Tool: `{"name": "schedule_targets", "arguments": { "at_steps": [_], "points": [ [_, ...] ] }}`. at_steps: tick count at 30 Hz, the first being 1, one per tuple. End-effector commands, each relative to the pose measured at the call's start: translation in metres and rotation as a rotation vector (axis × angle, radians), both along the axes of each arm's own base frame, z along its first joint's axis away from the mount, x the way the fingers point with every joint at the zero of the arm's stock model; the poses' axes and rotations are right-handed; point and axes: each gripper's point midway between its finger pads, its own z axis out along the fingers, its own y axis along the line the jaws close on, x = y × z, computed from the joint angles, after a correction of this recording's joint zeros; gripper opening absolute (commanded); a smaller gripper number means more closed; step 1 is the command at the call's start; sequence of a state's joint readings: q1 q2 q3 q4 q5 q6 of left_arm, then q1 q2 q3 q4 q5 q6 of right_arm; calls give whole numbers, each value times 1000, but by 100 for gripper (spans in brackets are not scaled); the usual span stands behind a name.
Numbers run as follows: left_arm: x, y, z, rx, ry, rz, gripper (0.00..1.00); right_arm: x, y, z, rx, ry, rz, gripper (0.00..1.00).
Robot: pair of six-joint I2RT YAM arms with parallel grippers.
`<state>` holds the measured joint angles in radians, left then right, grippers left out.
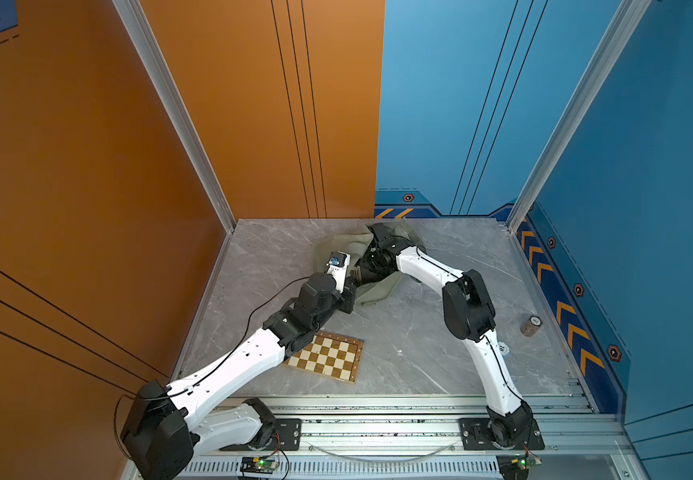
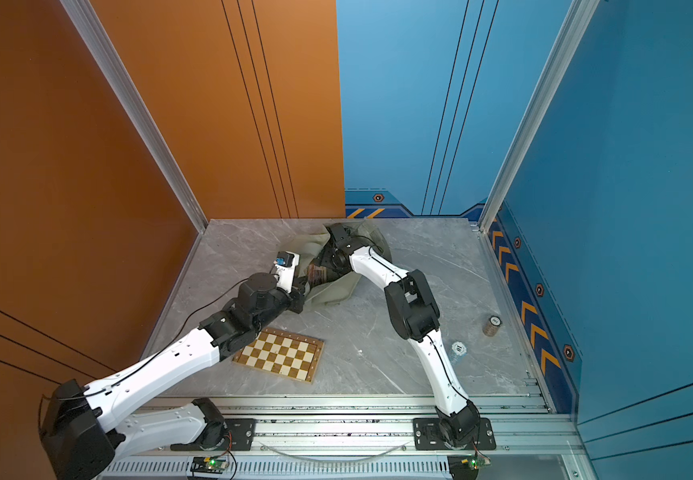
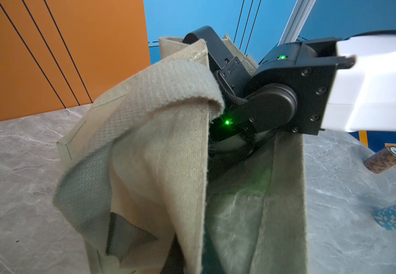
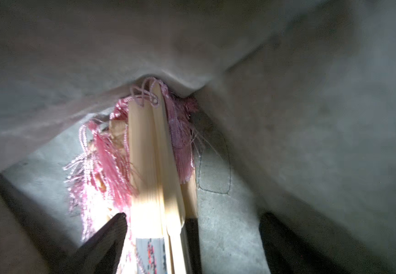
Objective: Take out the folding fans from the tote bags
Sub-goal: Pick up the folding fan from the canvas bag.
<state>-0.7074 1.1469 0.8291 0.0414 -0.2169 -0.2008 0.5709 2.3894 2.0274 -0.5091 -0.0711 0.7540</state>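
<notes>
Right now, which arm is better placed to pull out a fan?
Right: the right hand is inside the olive fabric tote bag, open around the pale bamboo-ribbed folding fans with pink tassels; the left arm is outside, at the bag's edge.

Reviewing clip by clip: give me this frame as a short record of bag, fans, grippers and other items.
tote: crumpled at the back of the table
left gripper: shut on tote fabric, lifting it
right gripper: open, inside tote, jaws straddling the fans
fans: closed, bundled inside tote, with pink tassels; none seen outside
chessboard: flat on table, outside tote
other: brown roll and blue roll on the table's right side
</notes>
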Motion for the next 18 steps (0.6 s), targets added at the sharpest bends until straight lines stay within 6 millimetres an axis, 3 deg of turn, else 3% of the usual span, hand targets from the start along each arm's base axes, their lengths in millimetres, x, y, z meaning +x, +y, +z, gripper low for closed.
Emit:
{"name": "schedule_targets", "arguments": {
  "at_steps": [1,5,10,18],
  "points": [
    [-9,-6,9,-36,-18,-54,0,-61,-72,-105,-344,313,-49,86],
    [-9,-5,7,-42,-12,-43,0,-73,-80,-119,-395,365,-43,79],
    [-7,-3,4,-56,-6,-34,0,-79,-84,-119,-449,374,-19,70],
    [-3,1,1,-75,1,-21,0,-82,-94,-120,-435,419,-34,34]
  ]
}}
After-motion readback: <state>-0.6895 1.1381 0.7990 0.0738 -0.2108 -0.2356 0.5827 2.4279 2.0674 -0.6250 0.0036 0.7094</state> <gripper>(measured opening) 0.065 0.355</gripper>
